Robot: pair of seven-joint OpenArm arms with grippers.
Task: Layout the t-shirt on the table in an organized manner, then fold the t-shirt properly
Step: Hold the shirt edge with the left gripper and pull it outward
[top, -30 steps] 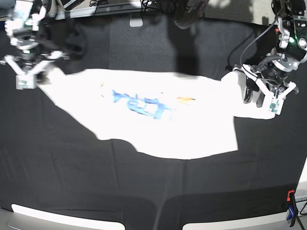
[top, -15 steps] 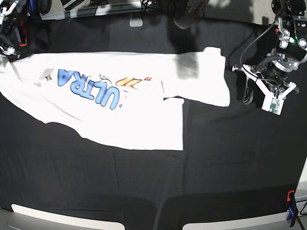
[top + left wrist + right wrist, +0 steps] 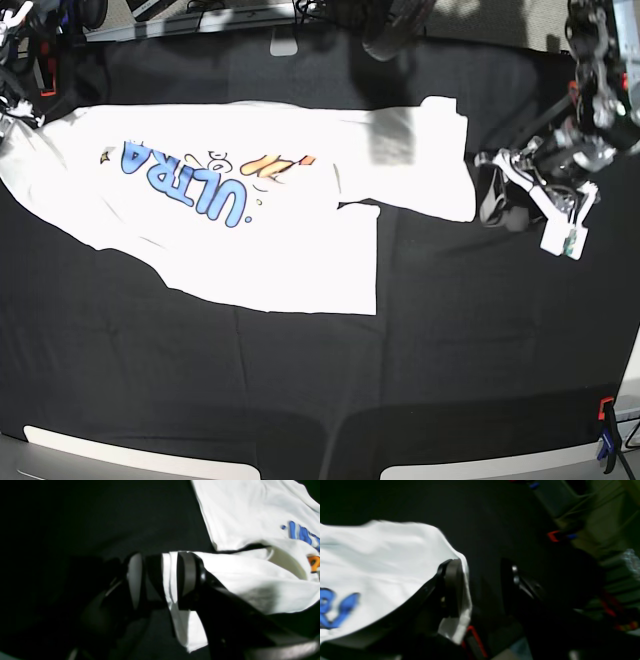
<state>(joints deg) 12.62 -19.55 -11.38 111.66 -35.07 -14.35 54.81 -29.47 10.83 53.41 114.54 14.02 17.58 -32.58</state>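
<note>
The limp, light white cotton t-shirt wants hem-corner grips; left tool open beside its edge, right tool open at nine o'clock.

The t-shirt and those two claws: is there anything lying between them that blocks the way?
Nothing visible does. The t-shirt lies on the table. Its cloth lies below the fingers of the left gripper, and the right gripper, open, sits at its other edge.

White t-shirt, blue-orange lettering; black table
</note>
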